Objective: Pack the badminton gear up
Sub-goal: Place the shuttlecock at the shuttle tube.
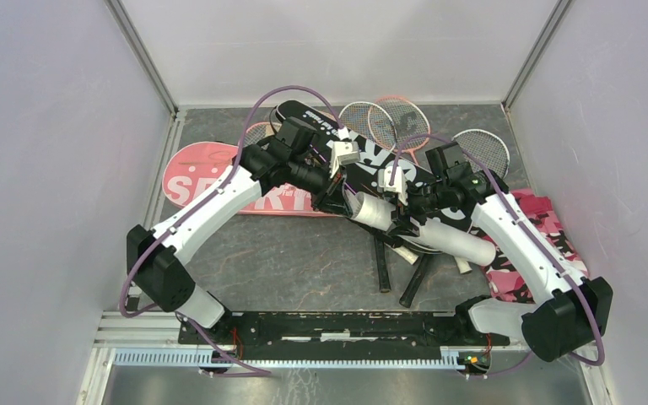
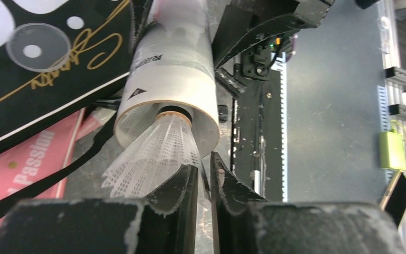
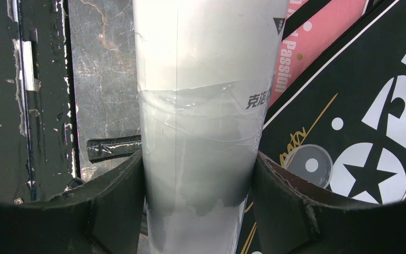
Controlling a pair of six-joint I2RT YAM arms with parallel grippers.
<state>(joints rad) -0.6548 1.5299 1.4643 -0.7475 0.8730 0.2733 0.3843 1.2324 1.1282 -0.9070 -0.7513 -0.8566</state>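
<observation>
- Left gripper (image 2: 204,161): jaws a narrow slit apart; whether they pinch the feather rim cannot be told
- Shuttlecock (image 2: 161,148): white; cork end inside the tube's mouth, skirt sticking out, touching the left gripper's fingers
- Right gripper (image 3: 198,159): clamped on the tube, one finger on each side
- Tube (image 3: 206,63): long, white; held between the two arms, open mouth facing the left gripper
- Black cover (image 2: 47,79): under and beyond the tube; overlaps the pink cover (image 1: 211,181)
- Rackets (image 1: 388,118): heads at the far edge of the table (image 1: 304,270); dark handles under the tube
</observation>
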